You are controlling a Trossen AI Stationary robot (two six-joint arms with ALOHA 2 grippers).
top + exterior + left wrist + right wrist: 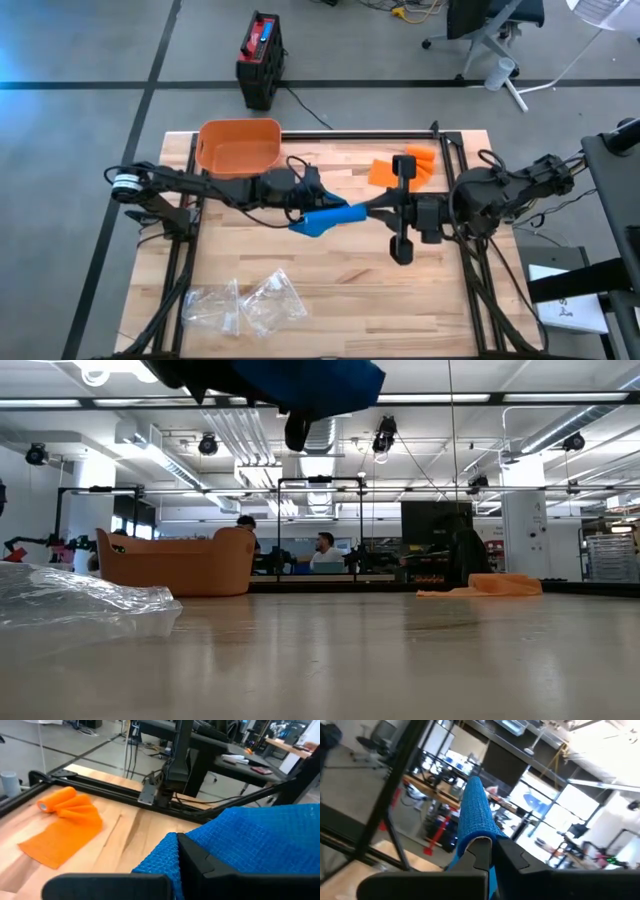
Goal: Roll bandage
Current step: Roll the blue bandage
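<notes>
Both my arms meet over the middle of the wooden table (340, 290), and the blue bandage (322, 221) hangs between them, up off the wood; my left gripper (318, 210) is clenched on one end of it, the blue mesh bunched right against my fingers (200, 862) in the left wrist view; my right gripper (378, 213) is clamped tight on the other end, and in the right wrist view the strip rises as a narrow blue band from between my closed fingers (480, 851); in the high view the bandage runs slanted from my left gripper toward my right one, a short stretch of blue; from the low camera it shows only as a blue mass at the top of the frame, well above the table surface.

Beyond my grippers, toward the far edge, lies an orange bandage (400, 167), partly unrolled, with 1 end in a roll and a flat tail spread on the wood; the left wrist view shows it clearly, roll and tail both; an orange bin (238, 147) sits at the far left side of the table, just beside my left arm; 2 clear plastic bags (245, 303) lie crumpled near the front edge, well apart from the blue bandage; on the floor past the table stands a black and red box (261, 59).
</notes>
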